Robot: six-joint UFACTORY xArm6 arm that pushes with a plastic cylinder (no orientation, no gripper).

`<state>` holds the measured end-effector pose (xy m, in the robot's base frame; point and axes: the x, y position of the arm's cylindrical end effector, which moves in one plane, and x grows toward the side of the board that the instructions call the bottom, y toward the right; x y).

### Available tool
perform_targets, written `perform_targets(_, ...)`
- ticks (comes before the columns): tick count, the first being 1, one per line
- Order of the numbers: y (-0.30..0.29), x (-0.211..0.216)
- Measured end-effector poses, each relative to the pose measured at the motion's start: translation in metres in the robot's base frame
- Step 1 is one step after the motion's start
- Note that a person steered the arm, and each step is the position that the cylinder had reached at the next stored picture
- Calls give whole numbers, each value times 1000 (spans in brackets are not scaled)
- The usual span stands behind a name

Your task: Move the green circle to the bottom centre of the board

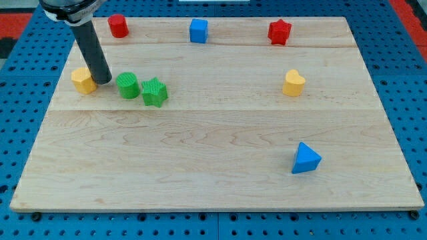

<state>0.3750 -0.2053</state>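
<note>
The green circle [128, 86] is a short round block at the board's upper left. A green star [155, 92] sits right beside it on its right, touching or nearly touching. My tip [103, 81] is down on the board just left of the green circle, between it and a yellow block [83, 80]. The rod rises up and to the left out of the view's top.
A red cylinder [118, 26], a blue cube [198, 31] and a red star [279, 32] stand along the top edge. A yellow heart [293, 83] is at the right. A blue triangle [305, 159] is at the lower right. The wooden board [213, 180] lies on a blue pegboard.
</note>
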Motion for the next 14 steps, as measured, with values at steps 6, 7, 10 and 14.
perform_targets(6,44,30)
perform_targets(7,39,74)
perform_targets(10,11,99)
perform_targets(14,-5,108)
